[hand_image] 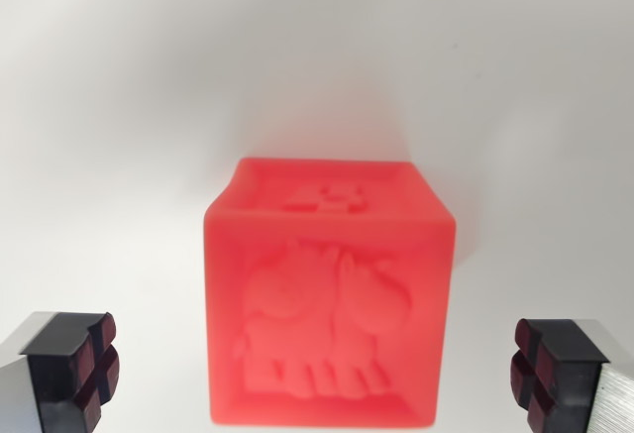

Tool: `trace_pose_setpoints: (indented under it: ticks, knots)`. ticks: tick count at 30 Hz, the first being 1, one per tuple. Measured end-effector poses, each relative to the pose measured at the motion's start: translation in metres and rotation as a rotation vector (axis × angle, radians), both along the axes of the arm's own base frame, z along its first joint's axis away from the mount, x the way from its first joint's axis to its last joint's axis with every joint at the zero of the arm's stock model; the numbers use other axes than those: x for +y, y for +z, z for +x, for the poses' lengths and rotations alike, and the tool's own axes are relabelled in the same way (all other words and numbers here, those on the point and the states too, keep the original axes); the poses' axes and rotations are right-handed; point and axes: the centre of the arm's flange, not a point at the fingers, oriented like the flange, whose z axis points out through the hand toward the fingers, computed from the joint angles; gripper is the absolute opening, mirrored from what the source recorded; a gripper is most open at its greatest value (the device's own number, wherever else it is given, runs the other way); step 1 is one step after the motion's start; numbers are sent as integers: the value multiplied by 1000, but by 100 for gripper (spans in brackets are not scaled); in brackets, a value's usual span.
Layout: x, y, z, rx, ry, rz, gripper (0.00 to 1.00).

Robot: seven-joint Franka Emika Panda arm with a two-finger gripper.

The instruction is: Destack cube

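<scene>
Only red cube, base just in view, open pincer tips visible

The cube before me looks like soft matt red plastic or rubber, with raised moulded figures on its faces. My fingertips carry dark, dull pads on brushed grey metal. The table is smooth, matt white.

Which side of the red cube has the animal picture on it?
The big side of the red cube facing the camera shows a raised animal; its top face has only a small blocky shape.
</scene>
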Motion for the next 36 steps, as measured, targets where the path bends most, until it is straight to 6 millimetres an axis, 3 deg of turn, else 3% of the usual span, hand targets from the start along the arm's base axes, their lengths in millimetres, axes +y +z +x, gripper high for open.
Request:
trace_pose_setpoints:
  ticks: [36]
  knots:
    - [0, 146, -1, -1, 2, 3, 100]
